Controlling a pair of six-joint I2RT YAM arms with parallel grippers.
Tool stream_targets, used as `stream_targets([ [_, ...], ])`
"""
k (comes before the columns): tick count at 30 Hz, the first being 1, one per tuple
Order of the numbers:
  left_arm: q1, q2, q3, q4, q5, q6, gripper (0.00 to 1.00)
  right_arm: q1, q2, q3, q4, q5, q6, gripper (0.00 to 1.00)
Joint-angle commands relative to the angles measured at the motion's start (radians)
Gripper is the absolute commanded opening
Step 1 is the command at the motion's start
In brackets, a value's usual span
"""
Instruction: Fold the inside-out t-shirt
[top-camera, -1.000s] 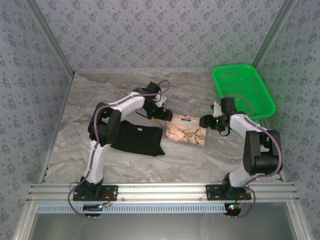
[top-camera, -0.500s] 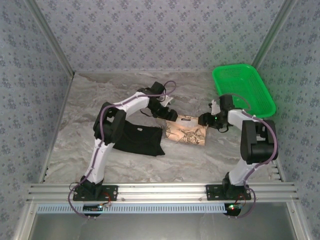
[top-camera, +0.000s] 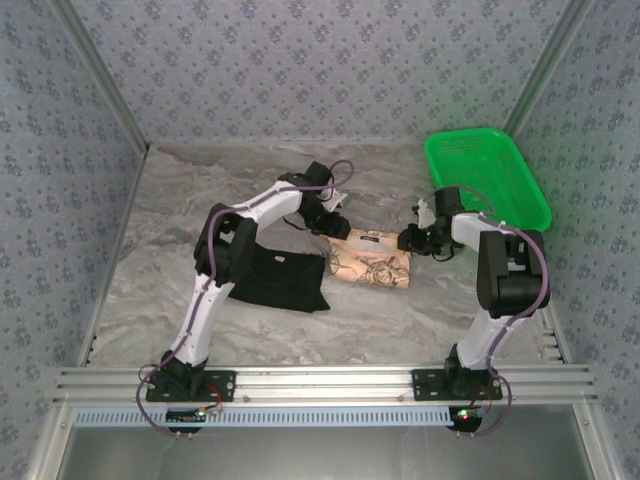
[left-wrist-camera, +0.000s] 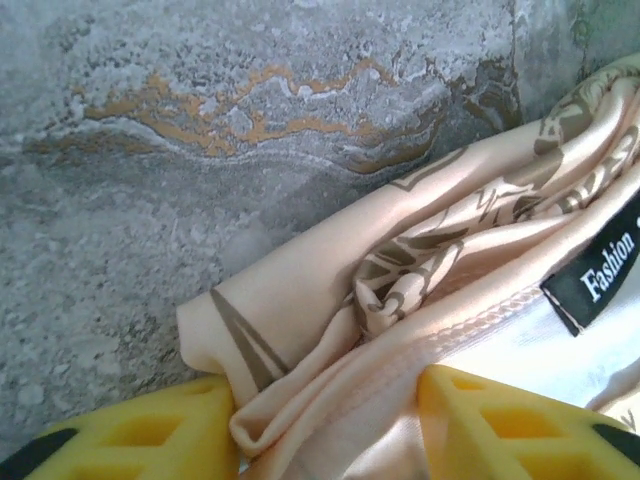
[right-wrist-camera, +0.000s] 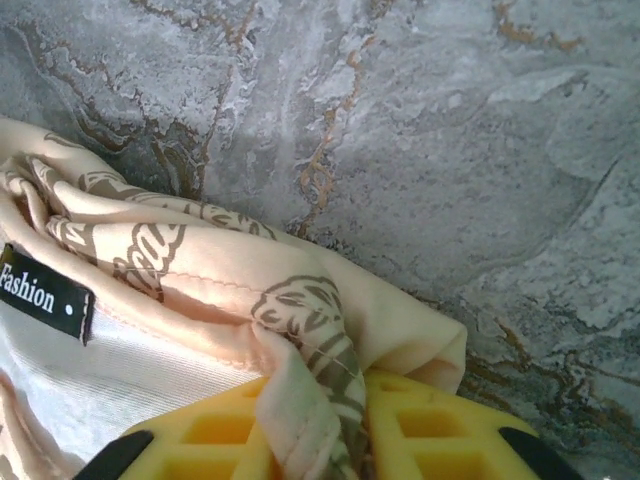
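The inside-out t-shirt (top-camera: 372, 262) lies as a small peach-tan bundle with dark drawings in the middle of the marble table. My left gripper (top-camera: 338, 229) sits at its far left corner and my right gripper (top-camera: 405, 240) at its far right corner. In the left wrist view the yellow fingers (left-wrist-camera: 150, 430) are closing around a rolled hem of the t-shirt (left-wrist-camera: 330, 330). In the right wrist view the gripper (right-wrist-camera: 315, 430) is closing on a printed fold of the t-shirt (right-wrist-camera: 300, 310). The dark neck label (left-wrist-camera: 600, 268) (right-wrist-camera: 40, 290) faces up.
A black folded garment (top-camera: 275, 278) lies just left of the t-shirt, partly under the left arm. A green basket (top-camera: 470, 134) stands at the back right, close behind the right arm. Patterned walls close in the table on three sides.
Both grippers have come in onto the shirt's far corners and are closing on the fabric. The right arm's elbow has swung up and back; the shirt has stayed in place.
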Motion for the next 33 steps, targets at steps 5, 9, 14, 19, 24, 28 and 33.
stream_targets([
  [5,-0.051,0.036,0.011,0.080,0.139,0.086,0.09,-0.008,-0.023,-0.031,0.014,-0.063,0.016,0.13],
  [9,-0.028,0.007,0.012,0.078,0.163,0.088,0.00,-0.008,-0.051,-0.052,0.033,-0.075,0.023,0.09],
  [14,0.020,-0.094,-0.042,0.078,0.140,0.086,0.00,-0.003,-0.142,-0.082,0.039,-0.071,0.035,0.01],
  [19,0.072,-0.215,-0.145,0.107,0.127,0.066,0.00,0.029,-0.262,-0.122,0.038,-0.048,0.056,0.00],
  [24,0.078,-0.291,-0.216,0.132,0.128,0.051,0.00,0.100,-0.332,-0.126,0.028,-0.033,0.081,0.00],
  [28,0.075,-0.335,-0.229,0.119,0.125,0.044,0.00,0.149,-0.380,-0.117,0.025,-0.008,0.103,0.00],
  [33,0.079,-0.356,-0.219,0.087,0.129,0.059,0.00,0.162,-0.379,-0.102,0.022,0.019,0.099,0.00],
])
